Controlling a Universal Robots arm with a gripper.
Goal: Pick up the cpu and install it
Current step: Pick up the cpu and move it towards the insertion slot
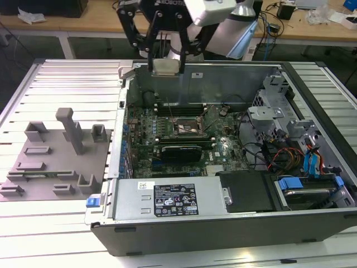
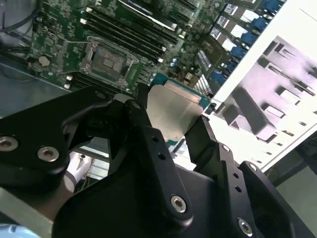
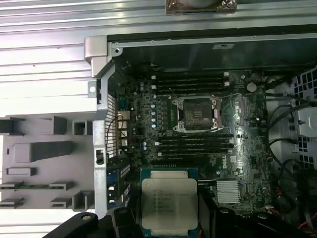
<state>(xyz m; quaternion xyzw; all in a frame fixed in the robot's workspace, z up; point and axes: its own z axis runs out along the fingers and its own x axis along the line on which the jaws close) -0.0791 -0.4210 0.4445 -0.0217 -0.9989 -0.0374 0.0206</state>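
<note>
Ribbed metal tabletop (image 1: 61, 84), wooden workbenches (image 1: 83, 23) behind, loose cables (image 1: 271, 25), bright glare

The case (image 1: 223, 78) lies open on top, so the drop to the socket (image 1: 187, 126) is free from above. Memory sticks (image 3: 190, 79) flank the socket on two sides. A dark expansion card (image 1: 181, 152) lies near it, and cables (image 1: 279, 153) and the drive cage (image 1: 273, 103) crowd the exterior view's right. The gripper (image 1: 166, 64), jaws clamped on the cpu (image 1: 165, 67), hangs above the motherboard.
</note>
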